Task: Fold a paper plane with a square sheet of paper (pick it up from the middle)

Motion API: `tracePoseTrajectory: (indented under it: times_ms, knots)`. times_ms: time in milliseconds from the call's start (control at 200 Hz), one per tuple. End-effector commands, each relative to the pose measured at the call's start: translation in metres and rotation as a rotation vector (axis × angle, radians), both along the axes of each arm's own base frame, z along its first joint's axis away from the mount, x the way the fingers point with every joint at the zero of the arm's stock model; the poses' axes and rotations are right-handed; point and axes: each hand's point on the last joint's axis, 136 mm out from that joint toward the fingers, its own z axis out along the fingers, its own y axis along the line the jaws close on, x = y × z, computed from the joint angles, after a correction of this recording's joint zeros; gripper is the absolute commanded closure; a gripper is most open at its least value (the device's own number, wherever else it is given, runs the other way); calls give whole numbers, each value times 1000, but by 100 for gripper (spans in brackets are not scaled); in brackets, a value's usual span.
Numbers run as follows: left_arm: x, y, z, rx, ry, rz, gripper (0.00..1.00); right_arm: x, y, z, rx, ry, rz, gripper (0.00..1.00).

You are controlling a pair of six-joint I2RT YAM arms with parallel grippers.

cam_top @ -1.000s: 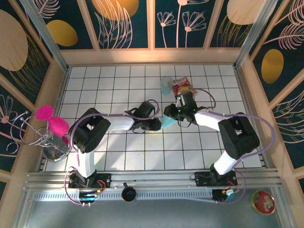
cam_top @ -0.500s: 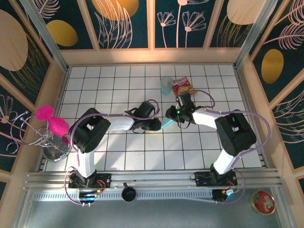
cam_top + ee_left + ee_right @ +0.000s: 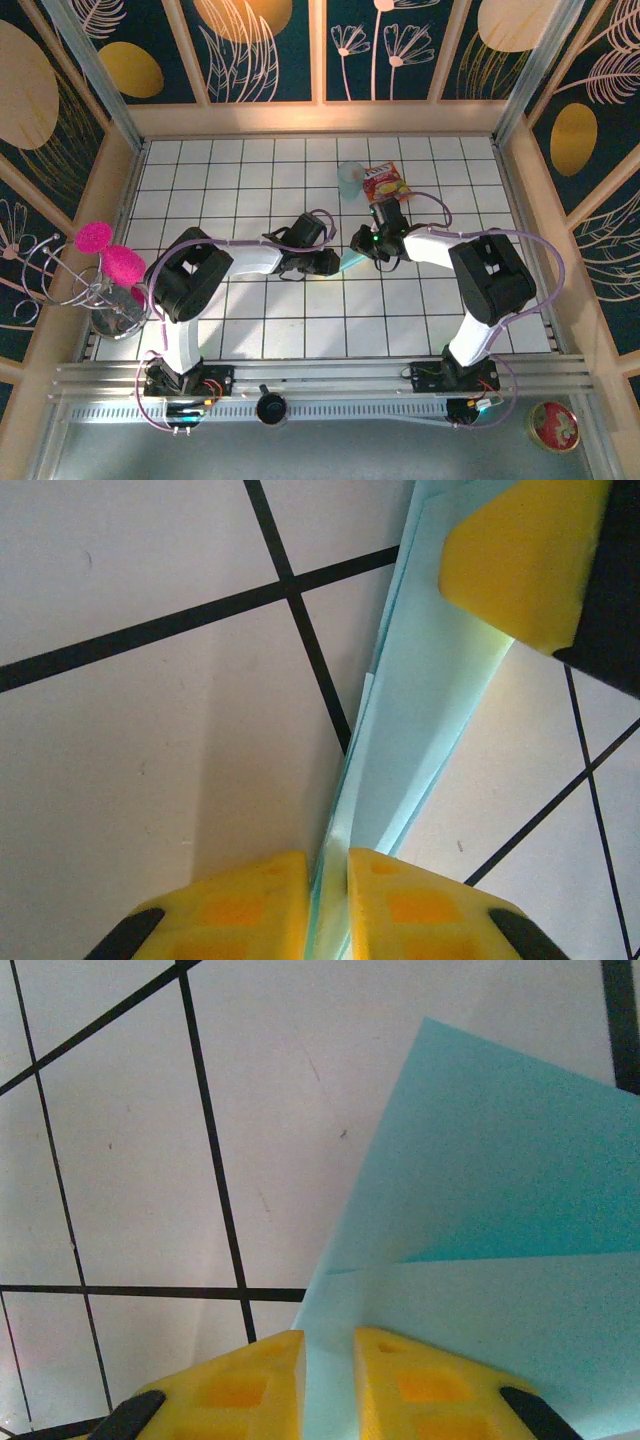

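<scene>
The fold was in progress, judging by the layered edges. The paper (image 3: pixel 420 710) was already doubled into a narrow strip and on edge between the two arms, about the middle of the tabletop (image 3: pixel 250 330). The left gripper (image 3: pixel 327 910) was part open around one end of it. The right gripper (image 3: pixel 328 1380) was part open around another part, where a folded flap lay over a lower layer.

The strip's long axis ran from one gripper to the other, roughly left to right across the tabletop. From above its narrow tip seemed to point toward the near-left, though little of it showed. Whether its lower edge touched the tiles could not be told.

The next move likely called for one gripper to hold firm while the other pressed or turned its flap without tearing the thin sheet.
</scene>
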Motion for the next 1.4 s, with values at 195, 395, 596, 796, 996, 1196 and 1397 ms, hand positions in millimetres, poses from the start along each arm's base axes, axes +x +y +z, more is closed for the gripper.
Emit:
tracePoseTrajectory:
  times_ms: [195,395,596,796,996,1196,1397]
  knots:
    - [-15,17,-38,93,66,10,81,-4,-10,-15,-39,46,-33,79]
    - [-15,17,-38,91,67,12,80,-7,-12,-12,-35,38,-31,79]
    - [-13,15,-34,84,59,11,78,-8,-11,-3,-16,3,-20,79]
    - [-13,14,-34,80,62,10,77,-9,-9,5,14,-37,-3,78]
    - [-7,11,-17,66,33,12,76,-11,-14,-1,-4,-32,-9,78]
    - [8,6,26,11,-56,47,66,-20,-21,-15,-26,-21,-10,79]
    - [21,10,58,-30,-125,105,61,-22,-22,-16,-13,-50,3,79]
